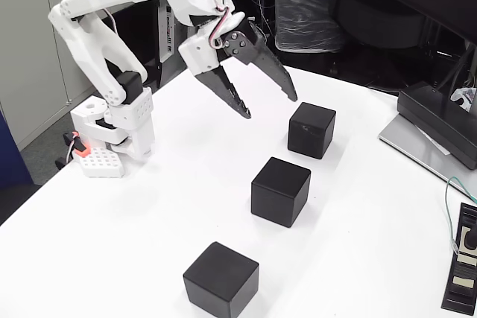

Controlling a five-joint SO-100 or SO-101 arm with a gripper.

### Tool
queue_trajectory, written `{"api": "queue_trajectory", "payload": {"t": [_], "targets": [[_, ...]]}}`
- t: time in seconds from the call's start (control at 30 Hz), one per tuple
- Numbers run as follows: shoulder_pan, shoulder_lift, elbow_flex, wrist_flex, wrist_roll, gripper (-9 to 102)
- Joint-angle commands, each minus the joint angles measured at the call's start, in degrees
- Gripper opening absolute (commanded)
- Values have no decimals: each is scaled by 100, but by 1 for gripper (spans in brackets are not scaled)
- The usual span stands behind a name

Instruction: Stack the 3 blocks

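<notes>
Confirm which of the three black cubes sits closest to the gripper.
The far cube, just right of the open gripper. The middle cube and near cube lie progressively farther down the row.

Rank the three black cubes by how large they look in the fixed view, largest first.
1. near cube
2. middle cube
3. far cube
The differences probably come from nearness to the camera; true sizes look alike.

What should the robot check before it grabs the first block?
1. End effector open: ok, fingers spread apart.
2. End effector empty: ok, nothing held.
3. Far block free to grab: ok, sits apart from the middle block.
4. All three on the table: ok, near block included, none stacked yet.
5. End effector lined up over a block: not ok, it hangs above and left of the far block.
</notes>
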Motion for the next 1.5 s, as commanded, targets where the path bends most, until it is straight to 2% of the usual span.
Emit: {"api": "queue_trajectory", "payload": {"t": [0.0,0.17,0.47,1.07,1.47], "targets": [[35,-308,-237,26,18,25],[35,-729,-237,-44,26,27],[448,-1406,-202,-536,272,36],[659,-3041,-229,-1371,334,36],[642,-3393,-229,-1714,343,27]]}}
